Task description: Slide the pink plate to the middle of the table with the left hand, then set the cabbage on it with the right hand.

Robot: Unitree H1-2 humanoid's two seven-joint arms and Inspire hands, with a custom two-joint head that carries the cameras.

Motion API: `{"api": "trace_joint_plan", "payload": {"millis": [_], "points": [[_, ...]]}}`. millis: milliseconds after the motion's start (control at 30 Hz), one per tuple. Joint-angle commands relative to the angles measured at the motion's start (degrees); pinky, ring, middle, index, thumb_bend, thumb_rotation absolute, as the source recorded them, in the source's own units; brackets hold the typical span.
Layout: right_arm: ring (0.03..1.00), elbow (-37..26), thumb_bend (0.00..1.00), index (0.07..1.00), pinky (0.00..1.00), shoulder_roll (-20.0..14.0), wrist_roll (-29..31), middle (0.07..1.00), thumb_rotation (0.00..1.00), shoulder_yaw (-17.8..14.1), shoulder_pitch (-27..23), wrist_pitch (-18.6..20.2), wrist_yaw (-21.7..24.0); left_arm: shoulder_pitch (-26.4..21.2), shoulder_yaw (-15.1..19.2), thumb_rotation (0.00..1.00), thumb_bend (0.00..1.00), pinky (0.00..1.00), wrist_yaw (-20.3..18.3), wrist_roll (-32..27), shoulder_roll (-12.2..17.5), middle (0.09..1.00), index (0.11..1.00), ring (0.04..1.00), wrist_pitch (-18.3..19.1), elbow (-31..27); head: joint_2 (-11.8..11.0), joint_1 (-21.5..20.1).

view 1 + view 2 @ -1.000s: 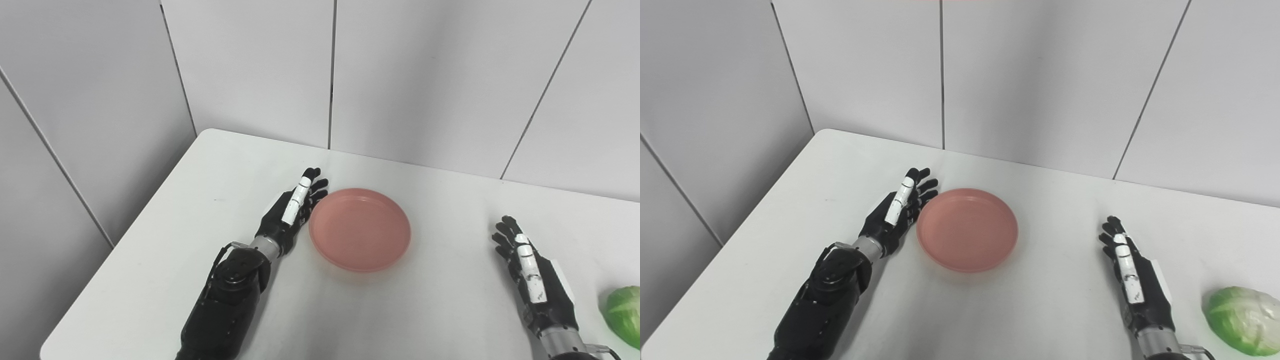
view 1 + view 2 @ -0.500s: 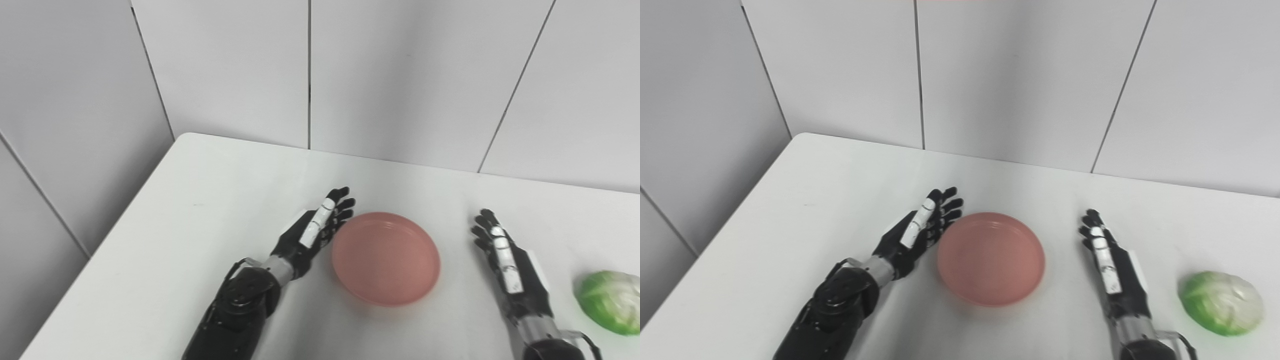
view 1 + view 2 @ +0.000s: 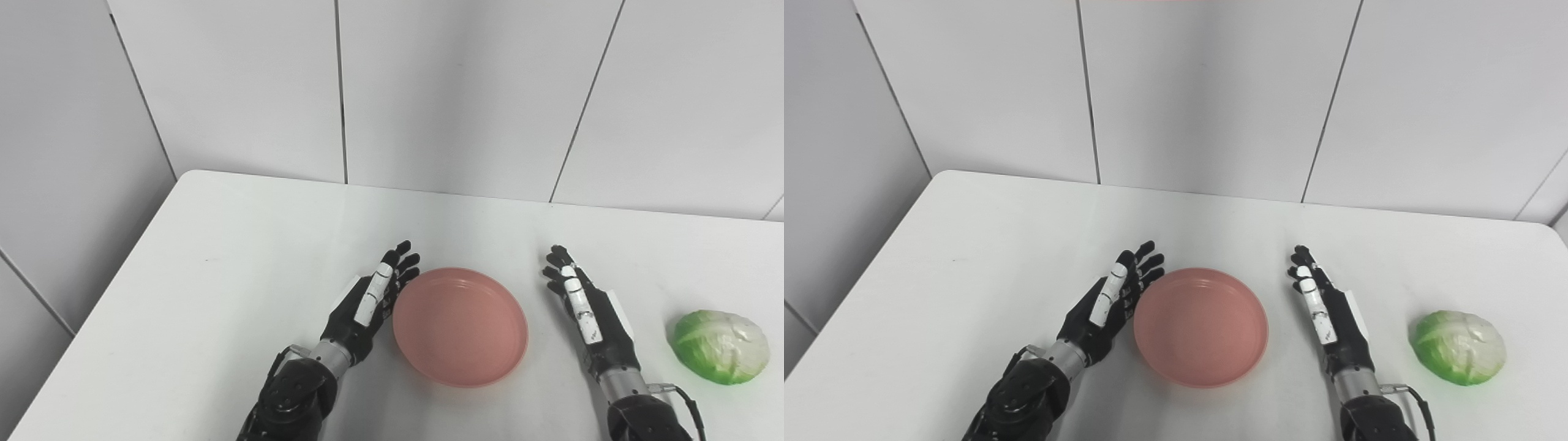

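The pink plate (image 3: pixel 460 324) lies empty on the white table (image 3: pixel 245 245), near the front middle. My left hand (image 3: pixel 370 299) is open with its fingers straight, set on edge against the plate's left rim. My right hand (image 3: pixel 588 312) is open and empty, standing on edge a little to the right of the plate, apart from it. The green cabbage (image 3: pixel 721 346) lies on the table to the right of my right hand, not touched. It also shows in the right eye view (image 3: pixel 1458 346).
Grey wall panels (image 3: pixel 429 92) stand behind the table's far edge. The table's left edge (image 3: pixel 92 306) runs diagonally, and its right corner shows in the right eye view (image 3: pixel 1557 233).
The camera has swung right, so the whole picture shifted left. My left hand and the plate have moved right together on the table, toward my right hand. The cabbage has stayed put.
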Motion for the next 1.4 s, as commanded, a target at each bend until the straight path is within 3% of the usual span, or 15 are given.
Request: {"api": "trace_joint_plan", "payload": {"millis": [0, 367, 533, 600, 700, 867, 1000, 1367], "points": [[0.880, -0.32, 0.36, 0.916, 0.87, 0.75, -0.65, 0.912, 1.00, 1.47, -0.08, 0.79, 0.99, 0.49, -1.22, 1.00, 0.73, 0.98, -2.15, -0.42, -0.13, 0.976, 0.984, 0.970, 0.93, -0.41, 0.01, 0.02], [0.881, -0.05, 0.39, 0.910, 0.87, 1.32, -0.20, 0.911, 1.00, 1.03, -0.44, 0.98, 0.20, 0.39, -0.35, 1.00, 0.70, 0.98, -1.95, -0.34, 0.08, 0.985, 0.985, 0.979, -0.12, -0.17, 0.10, -2.73], [0.855, -0.50, 0.57, 0.889, 0.83, 0.49, -3.40, 0.891, 0.99, 1.48, -0.82, -2.44, -1.50, -0.15, 0.32, 1.00, 0.69, 0.97, -1.20, 1.04, 0.91, 0.990, 0.990, 0.980, -3.13, 1.43, 0.14, -5.42], [0.854, -2.36, 0.60, 0.884, 0.82, 0.30, -4.80, 0.885, 0.95, 1.57, -0.94, -3.45, -2.20, -0.25, 0.80, 1.00, 0.69, 0.94, -0.45, 1.76, 1.22, 0.974, 0.973, 0.960, -4.11, 2.12, 0.16, -6.59], [0.843, -6.51, 0.65, 0.863, 0.80, -1.16, -11.53, 0.867, 0.98, 2.65, -1.60, -2.81, -4.38, -0.40, 1.54, 1.00, 0.71, 0.92, -0.14, 1.97, 1.82, 0.958, 0.958, 0.945, -5.58, 3.62, 0.09, -8.80], [0.833, -12.43, 0.75, 0.873, 0.77, -1.75, -15.45, 0.874, 0.96, 2.12, -2.67, -1.13, -4.99, -0.80, 1.85, 1.00, 0.75, 0.93, -0.08, 2.87, 3.11, 0.963, 0.959, 0.951, -8.48, 6.10, 0.02, -10.83], [0.817, -17.83, 0.76, 0.879, 0.74, -3.13, -20.34, 0.867, 0.96, 1.91, -3.74, -0.07, -5.00, -0.96, 2.45, 1.00, 0.75, 0.94, 0.04, 3.11, 3.48, 0.956, 0.959, 0.944, -10.36, 7.50, 0.08, -13.24], [0.825, -27.77, 0.88, 0.885, 0.77, -6.78, -23.60, 0.857, 0.80, -1.63, -6.76, 3.33, -3.46, -1.26, 3.20, 1.00, 0.75, 0.95, -0.90, 3.17, 5.38, 0.954, 0.952, 0.944, -10.14, 8.71, 0.05, -20.04]]}}
